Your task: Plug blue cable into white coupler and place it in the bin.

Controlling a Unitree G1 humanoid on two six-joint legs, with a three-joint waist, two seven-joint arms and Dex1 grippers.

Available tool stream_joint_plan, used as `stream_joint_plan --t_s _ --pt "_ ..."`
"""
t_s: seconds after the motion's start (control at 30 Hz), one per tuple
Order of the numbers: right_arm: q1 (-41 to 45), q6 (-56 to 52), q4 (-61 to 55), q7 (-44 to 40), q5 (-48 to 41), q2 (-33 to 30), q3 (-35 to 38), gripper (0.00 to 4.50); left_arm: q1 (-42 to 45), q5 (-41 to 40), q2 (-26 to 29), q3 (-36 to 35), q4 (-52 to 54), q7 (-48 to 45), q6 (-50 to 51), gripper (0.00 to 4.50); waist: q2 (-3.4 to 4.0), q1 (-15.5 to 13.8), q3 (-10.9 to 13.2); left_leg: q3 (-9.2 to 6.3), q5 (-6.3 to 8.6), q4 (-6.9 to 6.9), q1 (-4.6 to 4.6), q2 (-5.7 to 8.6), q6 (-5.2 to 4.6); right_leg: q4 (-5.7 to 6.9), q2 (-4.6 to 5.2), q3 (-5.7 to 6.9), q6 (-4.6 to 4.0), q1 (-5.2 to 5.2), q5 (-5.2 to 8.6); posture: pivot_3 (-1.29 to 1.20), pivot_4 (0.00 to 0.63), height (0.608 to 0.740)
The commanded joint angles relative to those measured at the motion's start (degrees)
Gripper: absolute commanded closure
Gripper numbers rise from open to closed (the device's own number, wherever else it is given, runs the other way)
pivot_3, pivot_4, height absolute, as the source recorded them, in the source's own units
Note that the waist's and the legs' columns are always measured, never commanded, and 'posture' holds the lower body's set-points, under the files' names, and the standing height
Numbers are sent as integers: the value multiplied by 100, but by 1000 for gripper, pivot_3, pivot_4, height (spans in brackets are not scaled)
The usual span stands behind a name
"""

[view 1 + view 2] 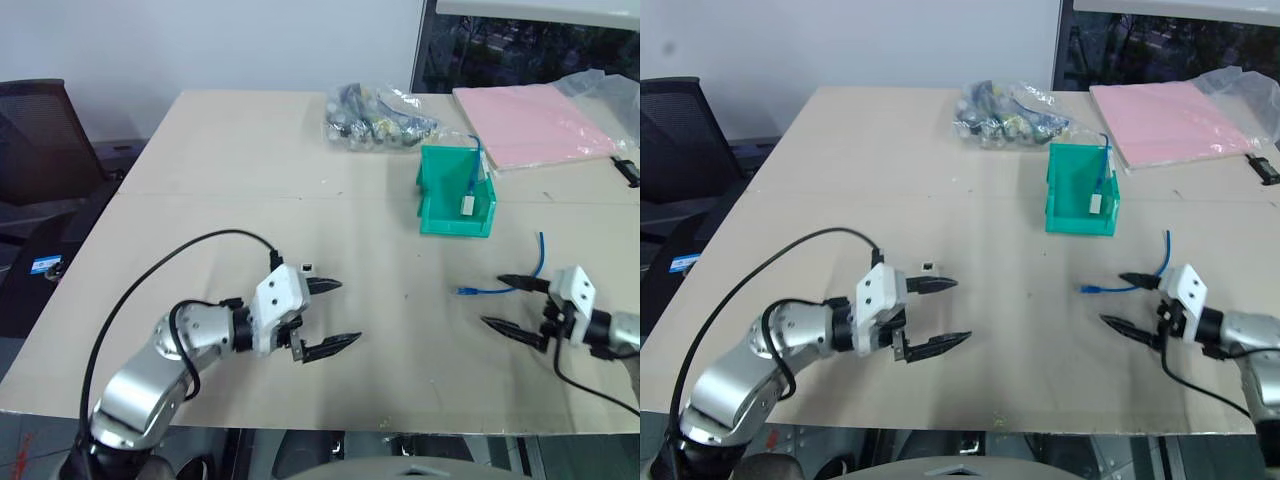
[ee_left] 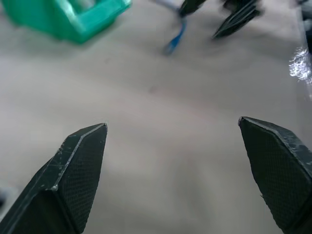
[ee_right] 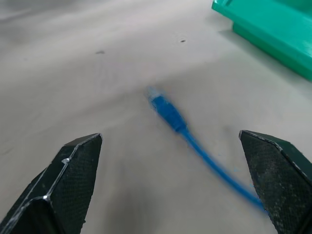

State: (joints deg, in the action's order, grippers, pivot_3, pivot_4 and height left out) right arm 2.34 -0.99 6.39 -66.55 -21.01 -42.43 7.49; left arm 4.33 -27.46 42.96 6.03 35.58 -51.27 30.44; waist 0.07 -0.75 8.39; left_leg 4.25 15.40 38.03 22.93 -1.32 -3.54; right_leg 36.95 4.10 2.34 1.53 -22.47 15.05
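Right tool (image 1: 508, 302): jaws wide, empty, lined up on the blue cable (image 1: 492, 289) to grab it.
Left tool (image 1: 334, 315): wide, empty, moving.
Bin (image 1: 440, 215): far, already holding a cable-and-coupler pair.

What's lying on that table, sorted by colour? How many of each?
Blue: 2, a cable on the table and a cable in the bin
Green: 1, the bin
White: 2, a small coupler in the bin and one on the table
Pink: 1, a flat sheet
Clear: 2, a bag of parts and a plastic wrap
Total: 8
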Motion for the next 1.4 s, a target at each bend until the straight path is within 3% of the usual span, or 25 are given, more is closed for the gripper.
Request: stream_joint_plan --t_s 0.03,0.07,0.17,0.4,0.43,0.77,0.8,0.87,0.93,1.07,1.1,1.23,1.4 --pt "528 16 330 -164 346 -84 -376 14 465 -292 132 55 177 -77 530 73 -4 0 2 0 -3 1 -1 0 5 0 -3 -1 1 2 0 0 150 740" --pt "681 -20 402 -260 369 -74 -484 14 581 -361 126 44 153 -18 699 73 -4 0 3 0 -8 6 0 -1 13 1 -9 0 10 3 -5 0 150 740" --pt "997 -67 563 -430 432 -49 -717 911 765 -436 47 -21 95 154 944 0 -16 0 12 0 -8 17 4 0 13 6 -16 0 28 3 -11 0 150 740" --pt "1447 226 780 -727 722 72 -1174 4376 797 -332 115 -145 61 335 1023 0 -62 4 40 -1 -9 30 3 -2 14 21 -21 -1 32 4 -10 0 150 740" --pt "1519 134 732 -718 709 135 -1231 4453 795 -313 128 -146 68 344 1014 0 -66 12 42 0 -9 34 1 -2 15 30 -19 -1 32 4 -10 0 150 740" --pt "2545 -580 693 -547 1006 1029 -2034 4453 771 -60 155 89 -94 254 750 0 -80 49 53 -4 -24 37 -16 -5 40 92 -18 -3 29 -8 -9 0 150 740" --pt "2621 -625 730 -553 996 1091 -2057 3859 749 -11 157 126 -153 220 685 0 -80 37 54 -4 -24 37 -14 -4 40 92 -18 -2 29 -10 -8 0 150 740" --pt "2709 -665 738 -614 972 1142 -2086 3344 722 69 138 191 -274 165 576 0 -81 -5 54 -5 -24 37 -11 -2 40 89 -16 -1 29 -11 -8 0 150 740" --pt "2677 -770 614 -705 905 1024 -2018 2221 793 1 -59 221 -471 217 630 0 -82 -9 55 -5 -23 37 -5 1 38 81 -10 0 29 -10 -9 0 150 740" --pt "2193 -835 139 -627 706 551 -1535 630 1195 290 -371 628 -1030 74 372 0 -86 -69 60 -8 -22 38 2 6 36 76 -4 7 30 -9 -9 0 150 740" --pt "2076 -861 15 -578 631 485 -1433 51 1280 343 -428 693 -1135 37 320 0 -90 -44 63 -9 -21 39 4 7 34 74 -5 10 30 -9 -8 0 150 740" --pt "844 -1295 -1172 -490 -377 157 -345 15 2134 719 -772 1263 -2067 -463 -7 0 -90 -62 63 -13 -22 39 4 4 35 78 -11 13 31 -9 -8 0 150 740" --pt "-330 -1550 -2032 -11 -670 83 254 15 2911 1247 -919 1802 -3209 -1198 -613 0 -92 13 65 -8 -16 38 -2 2 25 84 -26 5 32 -9 -8 0 150 740"
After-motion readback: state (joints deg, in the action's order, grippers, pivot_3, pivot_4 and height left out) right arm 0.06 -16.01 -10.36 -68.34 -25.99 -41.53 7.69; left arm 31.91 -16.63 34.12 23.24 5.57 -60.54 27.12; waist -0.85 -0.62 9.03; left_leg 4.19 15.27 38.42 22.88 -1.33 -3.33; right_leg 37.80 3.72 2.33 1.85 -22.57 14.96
